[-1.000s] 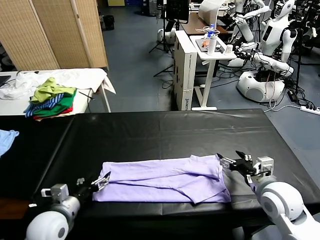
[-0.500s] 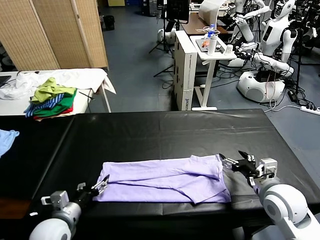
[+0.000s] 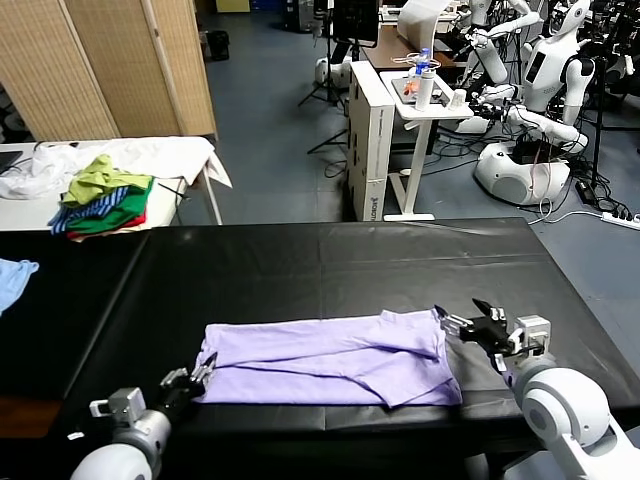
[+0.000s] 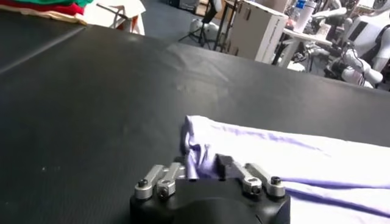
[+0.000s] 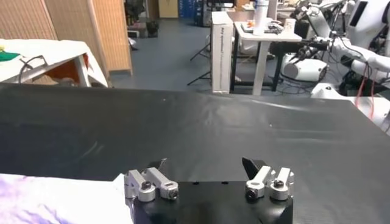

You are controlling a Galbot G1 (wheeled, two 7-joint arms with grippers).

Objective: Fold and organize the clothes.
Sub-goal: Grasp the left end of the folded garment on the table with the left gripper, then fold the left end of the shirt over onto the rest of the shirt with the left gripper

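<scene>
- The T-shirt point(image 3: 330, 357) lies near the front edge of the black surface point(image 3: 330, 265), a long flat band running left to right; I judge it partly folded, with one more fold or a tidy-up to come.
- It is pale lavender, with soft creases and an overlapping flap toward its right end; no print shows from here.
- My left gripper point(image 3: 203, 370) sits at the shirt's left end; in the left wrist view point(image 4: 202, 169) the cloth's corner is bunched between the jaws, so I read them as still closing on it, likely to lift that end.
- My right gripper point(image 3: 472, 324) sits just beside the shirt's right end, jaws spread and empty point(image 5: 204, 165), ready for that side.
- Far left, a pile of clothes point(image 3: 100, 195) lies on another table, uninvolved.
</scene>
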